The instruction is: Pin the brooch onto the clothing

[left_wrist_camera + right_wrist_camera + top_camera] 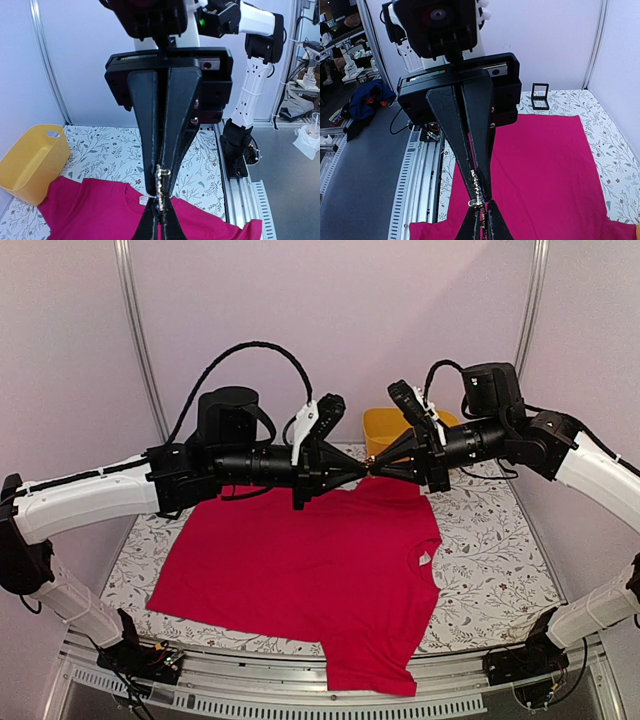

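Observation:
The clothing, a bright red-pink T-shirt, lies flat on the floral tablecloth, its neck and small white label toward the right. Above its far edge my two arms meet tip to tip. The brooch, a tiny silvery cluster, sits between them in the air. My left gripper is shut on one end of the brooch, and my right gripper is shut on the other end. In each wrist view the other arm's fingers come down from the top onto my own.
A yellow bin stands at the back of the table behind the grippers. A small black open box sits beyond the shirt's hem on the left side. Metal rails run along the near edge.

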Robot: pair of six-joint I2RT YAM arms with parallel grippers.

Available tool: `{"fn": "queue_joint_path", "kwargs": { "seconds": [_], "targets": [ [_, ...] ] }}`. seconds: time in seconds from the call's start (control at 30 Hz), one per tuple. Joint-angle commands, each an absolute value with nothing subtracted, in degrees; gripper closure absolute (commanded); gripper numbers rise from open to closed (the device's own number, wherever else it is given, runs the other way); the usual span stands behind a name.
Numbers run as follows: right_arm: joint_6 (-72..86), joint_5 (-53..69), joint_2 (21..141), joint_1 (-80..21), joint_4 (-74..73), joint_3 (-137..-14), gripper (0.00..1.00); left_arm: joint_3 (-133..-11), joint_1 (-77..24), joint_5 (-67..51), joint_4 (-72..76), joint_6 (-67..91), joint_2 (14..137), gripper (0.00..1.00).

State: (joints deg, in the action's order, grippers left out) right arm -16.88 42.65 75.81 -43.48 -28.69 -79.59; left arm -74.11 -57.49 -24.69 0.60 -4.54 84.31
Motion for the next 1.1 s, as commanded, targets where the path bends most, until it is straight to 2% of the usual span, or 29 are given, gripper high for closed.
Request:
{"fn": "queue_joint_path", "kwargs": {
  "seconds": [0.0, 0.1, 0.37, 0.7, 0.9, 1.07],
  "targets": [
    [-16.5, 44.0, 76.2, -43.7, -27.3, -80.3, 0.97, -74.8, -57.9, -25.4, 1.5, -4.9, 83.0, 1.00],
    [-16.5, 44.8, 76.3, -43.7, -27.2, -80.2, 0.99, -74.8, -58.0, -25.4, 1.6, -5.0, 83.0, 1.00],
    [-16.6, 47.3, 78.3, -43.9, -26.6, -80.4, 0.95, -75.7, -58.3, -26.3, 2.1, -5.6, 83.9, 1.00],
    [-17.7, 47.0, 79.4, -44.7, -27.3, -81.1, 0.82, -75.3, -58.3, -24.7, 2.2, -6.2, 83.5, 1.00],
    [-22.2, 47.6, 77.8, -44.7, -34.3, -81.4, 0.49, -73.7, -58.3, -15.2, 1.1, -9.9, 80.8, 1.00],
    [-24.7, 41.9, 73.8, -44.7, -37.3, -79.9, 0.38, -73.8, -58.6, -10.8, -3.6, -14.7, 79.9, 1.00]
  ]
}}
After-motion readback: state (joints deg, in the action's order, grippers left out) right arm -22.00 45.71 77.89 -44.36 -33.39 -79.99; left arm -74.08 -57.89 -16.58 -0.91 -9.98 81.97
